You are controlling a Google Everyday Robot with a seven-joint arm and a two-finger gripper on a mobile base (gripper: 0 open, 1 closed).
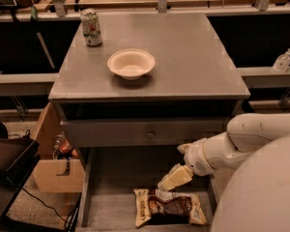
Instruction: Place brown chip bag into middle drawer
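The brown chip bag (169,208) lies flat on the floor of the pulled-out middle drawer (118,175), near its front edge, dark centre with cream ends. My gripper (175,166) hangs over the drawer just above the bag's far edge, on the white arm coming in from the right. Its cream fingers (173,179) are spread apart and hold nothing. The lower finger's tip is close to the bag's top edge.
A cream bowl (131,63) and a green-white soda can (91,27) stand on the cabinet top (193,57). A grey drawer front with a round knob (149,135) sits above the open drawer. A cardboard box (58,175) and a black bag (9,158) are on the left.
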